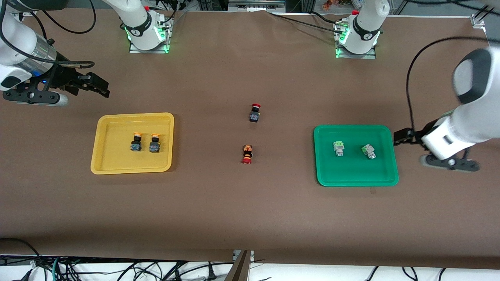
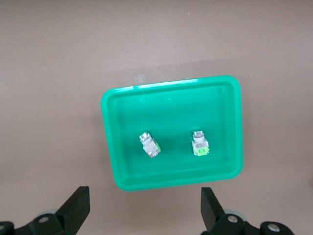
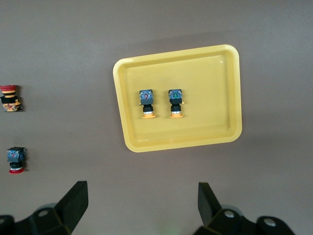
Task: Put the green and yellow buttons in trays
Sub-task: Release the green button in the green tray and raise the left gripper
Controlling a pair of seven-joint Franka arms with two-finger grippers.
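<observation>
Two yellow-capped buttons (image 1: 136, 142) (image 1: 154, 143) lie side by side in the yellow tray (image 1: 102, 156). They also show in the right wrist view (image 3: 147, 102) (image 3: 175, 102), in the yellow tray (image 3: 205, 132). Two green-capped buttons (image 1: 338, 148) (image 1: 368, 151) lie in the green tray (image 1: 355, 171). They also show in the left wrist view (image 2: 150, 145) (image 2: 199, 145), in the green tray (image 2: 171, 105). My left gripper (image 1: 403, 136) (image 2: 145, 210) is open and empty, over the table beside the green tray. My right gripper (image 1: 93, 84) (image 3: 142, 205) is open and empty, over the table beside the yellow tray.
A red-capped switch with a black body (image 1: 255, 112) (image 3: 14, 159) and a red-capped switch with an orange body (image 1: 247, 153) (image 3: 10, 98) lie on the brown table between the two trays. The arm bases stand along the table edge farthest from the front camera.
</observation>
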